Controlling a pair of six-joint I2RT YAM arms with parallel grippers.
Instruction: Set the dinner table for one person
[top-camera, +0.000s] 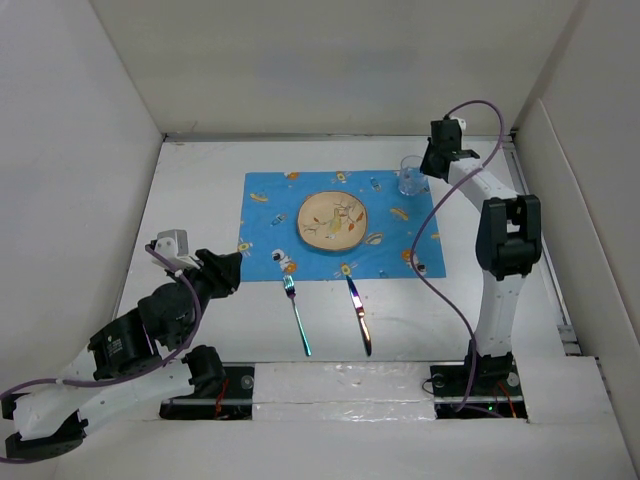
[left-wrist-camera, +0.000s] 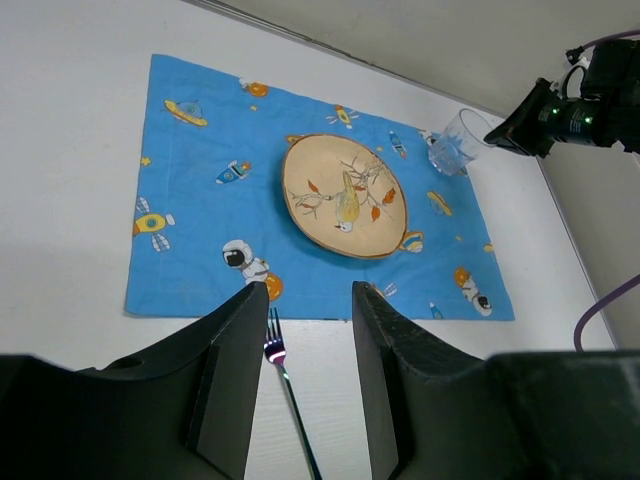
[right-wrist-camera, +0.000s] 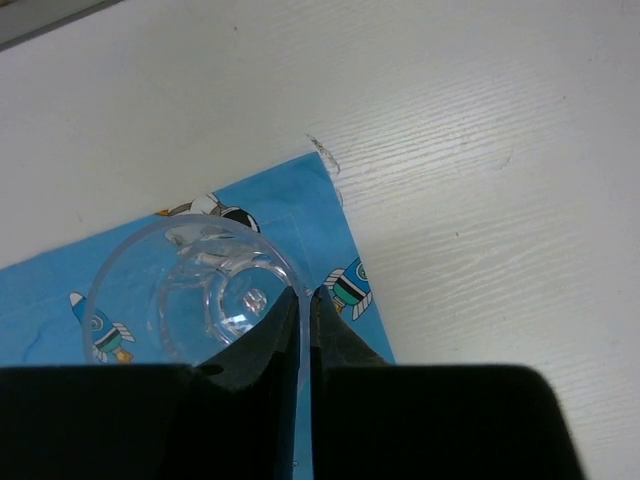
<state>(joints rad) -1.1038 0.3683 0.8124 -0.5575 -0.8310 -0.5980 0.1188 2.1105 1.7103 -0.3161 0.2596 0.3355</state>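
counting one of each: one blue placemat (top-camera: 270, 215), one plate (top-camera: 333, 221), one clear glass (top-camera: 410, 177), one fork (top-camera: 297, 315), one knife (top-camera: 359, 315), plus my two arms. everything sits on the dinner table (top-camera: 190, 200), the white walled surface. mat is mid-table with the plate at its centre and the glass at its far right corner. fork and knife lie on bare table just off the mat's near edge, fork left, knife right, apart from each other.

left gripper (left-wrist-camera: 310, 290): released, fingers spread and empty, hovering by the mat's near left corner, left of the fork. right gripper (right-wrist-camera: 305, 310): clenched on the glass, its wall pinched between the two fingers at the rim.

only the overhead view shows the knife and the whole fork. left wrist gets just the fork head and most of the handle, the rest cut off by the picture's bottom edge, but it shows the plate's bird-on-branch print, which is mush from overhead. right wrist sees only the glass, the mat corner and bare table.

can't tell if the glass base is touching the mat or lifted off it.
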